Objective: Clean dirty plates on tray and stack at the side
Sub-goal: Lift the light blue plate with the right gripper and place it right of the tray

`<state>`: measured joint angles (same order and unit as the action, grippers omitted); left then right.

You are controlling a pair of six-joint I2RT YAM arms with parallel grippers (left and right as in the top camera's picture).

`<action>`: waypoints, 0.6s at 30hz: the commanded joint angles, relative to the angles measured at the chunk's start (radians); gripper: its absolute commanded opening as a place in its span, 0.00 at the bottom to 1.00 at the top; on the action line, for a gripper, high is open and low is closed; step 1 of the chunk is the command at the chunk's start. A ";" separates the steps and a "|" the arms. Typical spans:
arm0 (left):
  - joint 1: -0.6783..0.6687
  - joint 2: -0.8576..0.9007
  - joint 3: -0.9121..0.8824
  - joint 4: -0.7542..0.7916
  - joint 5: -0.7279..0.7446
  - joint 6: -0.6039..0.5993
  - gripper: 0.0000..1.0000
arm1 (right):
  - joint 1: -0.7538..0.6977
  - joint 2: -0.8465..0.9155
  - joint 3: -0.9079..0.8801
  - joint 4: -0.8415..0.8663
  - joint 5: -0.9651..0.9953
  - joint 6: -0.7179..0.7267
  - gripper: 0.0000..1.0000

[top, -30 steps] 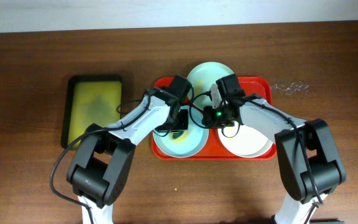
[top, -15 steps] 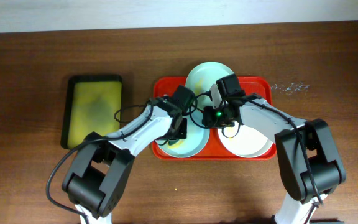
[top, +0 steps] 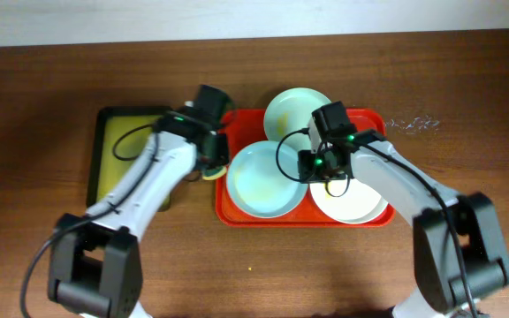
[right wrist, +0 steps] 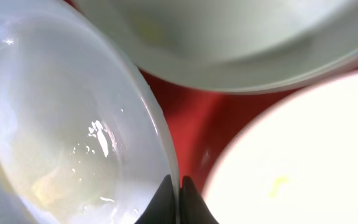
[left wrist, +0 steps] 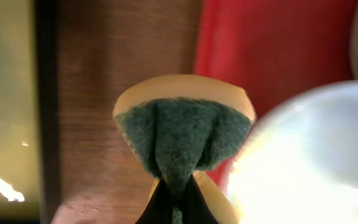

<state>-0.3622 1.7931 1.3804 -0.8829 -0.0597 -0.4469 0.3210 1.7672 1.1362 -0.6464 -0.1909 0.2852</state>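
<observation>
The red tray (top: 375, 122) holds three plates: pale green (top: 294, 108) at the back, pale blue (top: 262, 181) front left, white (top: 353, 201) front right. My right gripper (top: 311, 170) is shut on the right rim of the pale blue plate (right wrist: 73, 124), its fingertips (right wrist: 179, 186) pinching the edge. The white plate (right wrist: 303, 155) shows a small yellow smear. My left gripper (top: 214, 166) is shut on a yellow-and-green sponge (left wrist: 184, 134), over the wood just left of the tray's edge (left wrist: 272, 56).
A black-rimmed yellowish tray (top: 135, 152) lies left of the red tray and shows at the left edge of the left wrist view (left wrist: 5, 93). A small shiny crumpled scrap (top: 414, 124) lies on the table right of the red tray.
My left gripper has moved with the sponge off the pale blue plate, leftward past the red tray's left edge. The right gripper has closed on the plate rim.
</observation>
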 commanded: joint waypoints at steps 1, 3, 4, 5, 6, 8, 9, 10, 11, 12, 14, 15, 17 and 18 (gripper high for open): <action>0.145 -0.032 0.011 -0.014 0.119 0.086 0.00 | 0.047 -0.074 0.042 -0.085 0.254 0.011 0.04; 0.227 -0.033 0.011 -0.020 0.154 0.086 0.00 | 0.087 -0.097 0.099 -0.163 0.353 0.011 0.04; 0.268 -0.033 0.011 -0.019 0.181 0.086 0.00 | 0.122 -0.106 0.151 -0.212 0.444 0.011 0.04; 0.301 -0.033 0.011 -0.019 0.187 0.086 0.00 | 0.156 -0.106 0.205 -0.259 0.532 0.011 0.04; 0.329 -0.033 0.011 -0.020 0.187 0.086 0.00 | 0.184 -0.106 0.249 -0.294 0.607 0.011 0.04; 0.370 -0.033 0.011 -0.020 0.187 0.086 0.00 | 0.244 -0.106 0.323 -0.359 0.777 0.010 0.04; 0.382 -0.033 0.011 -0.020 0.187 0.086 0.00 | 0.267 -0.106 0.340 -0.373 0.841 0.005 0.04; 0.389 -0.033 0.011 -0.019 0.187 0.086 0.00 | 0.298 -0.106 0.359 -0.384 0.919 -0.029 0.04; 0.391 -0.033 0.011 -0.019 0.187 0.086 0.00 | 0.323 -0.106 0.366 -0.383 0.972 -0.062 0.04; 0.391 -0.033 0.011 -0.019 0.185 0.086 0.00 | 0.365 -0.106 0.375 -0.378 1.054 -0.115 0.04; 0.391 -0.033 0.011 -0.019 0.168 0.086 0.00 | 0.443 -0.106 0.375 -0.340 1.236 -0.224 0.04; 0.391 -0.033 0.011 -0.019 0.169 0.086 0.00 | 0.472 -0.106 0.375 -0.315 1.302 -0.271 0.04; 0.391 -0.033 0.011 -0.019 0.169 0.086 0.00 | 0.539 -0.106 0.375 -0.218 1.417 -0.462 0.04; 0.391 -0.033 0.011 -0.016 0.169 0.086 0.00 | 0.566 -0.106 0.375 -0.160 1.419 -0.595 0.04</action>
<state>0.0265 1.7912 1.3804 -0.9020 0.1051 -0.3809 0.8425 1.6855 1.4906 -0.8700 1.0801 -0.0505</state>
